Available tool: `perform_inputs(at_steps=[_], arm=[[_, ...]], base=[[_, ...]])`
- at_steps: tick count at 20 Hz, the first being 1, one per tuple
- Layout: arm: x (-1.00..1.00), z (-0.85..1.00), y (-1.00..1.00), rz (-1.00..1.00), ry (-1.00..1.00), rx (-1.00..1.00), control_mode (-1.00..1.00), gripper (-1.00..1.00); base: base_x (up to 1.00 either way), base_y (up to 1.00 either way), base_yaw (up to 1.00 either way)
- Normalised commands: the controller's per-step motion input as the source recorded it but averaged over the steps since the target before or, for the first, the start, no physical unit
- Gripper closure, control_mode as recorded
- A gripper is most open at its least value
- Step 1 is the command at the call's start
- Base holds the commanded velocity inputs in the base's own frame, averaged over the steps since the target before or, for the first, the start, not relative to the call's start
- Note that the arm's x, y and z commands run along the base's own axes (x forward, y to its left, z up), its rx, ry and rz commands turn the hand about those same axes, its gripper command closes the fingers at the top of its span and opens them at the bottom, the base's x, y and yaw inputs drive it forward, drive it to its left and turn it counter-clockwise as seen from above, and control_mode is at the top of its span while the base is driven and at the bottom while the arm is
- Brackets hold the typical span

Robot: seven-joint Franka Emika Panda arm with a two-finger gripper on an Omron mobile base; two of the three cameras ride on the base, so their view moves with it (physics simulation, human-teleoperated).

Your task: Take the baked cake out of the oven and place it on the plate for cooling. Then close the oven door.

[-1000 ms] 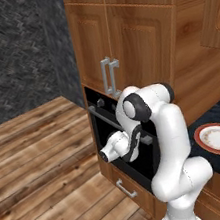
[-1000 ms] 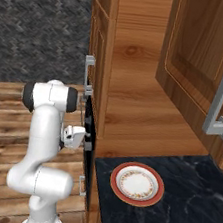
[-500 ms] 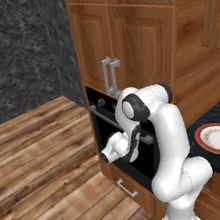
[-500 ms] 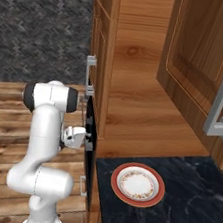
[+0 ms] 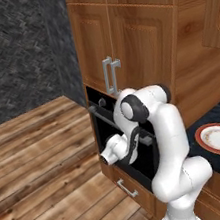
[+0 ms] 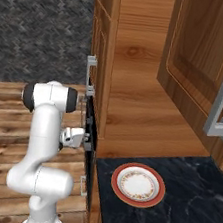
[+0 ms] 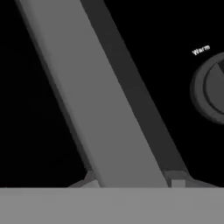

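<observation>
The black oven door (image 5: 108, 132) stands closed in the wooden cabinet wall, so the cake is hidden. Its silver bar handle (image 7: 100, 109) runs slantwise through the hand view, and my gripper (image 7: 133, 181) is shut on it, one fingertip (image 7: 89, 180) pressed to each side of the bar. From the left base view my gripper (image 5: 133, 144) meets the door front at handle height; from the right, my gripper (image 6: 84, 137) touches the door's edge (image 6: 89, 156). The red-rimmed plate (image 5: 219, 137) lies bare on the dark counter, right of the oven, also plate (image 6: 138, 184).
An oven knob (image 7: 212, 89) marked "Warm" sits right of the handle. Tall wooden cabinet doors with silver handles (image 5: 110, 75) rise above the oven. A drawer pull (image 5: 126, 188) sits below it. Wooden floor (image 5: 47, 178) spreads to the left.
The fingers have drawn together onto the handle bar. The arm and the door have hardly moved.
</observation>
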Motion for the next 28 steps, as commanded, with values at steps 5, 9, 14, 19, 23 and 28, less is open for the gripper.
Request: perform_inputs(at_steps=[5, 9, 14, 19, 23, 28], arm=[[-0.25, -0.39, 0.96, -0.06, -0.16, 0.00, -1.00, 1.00], [-0.28, -0.67, 1.00, -0.05, -0.05, -0.03, -1.00, 1.00], [-0.21, -0.82, 0.95, -0.08, 0.02, -0.05, -1.00, 1.00], [-0.08, -0.86, 0.89, -0.10, 0.10, -0.08, -1.00, 1.00], [-0.06, -0.81, 0.78, -0.10, 0.10, -0.07, -1.00, 1.00], [-0.01, -0.72, 0.68, -0.09, 0.07, -0.04, -1.00, 1.00]], base=[[0.00, 0.00, 0.00], [0.00, 0.00, 0.00], [0.00, 0.00, 0.00], [0.00, 0.00, 0.00], [0.00, 0.00, 0.00], [0.00, 0.00, 0.00]])
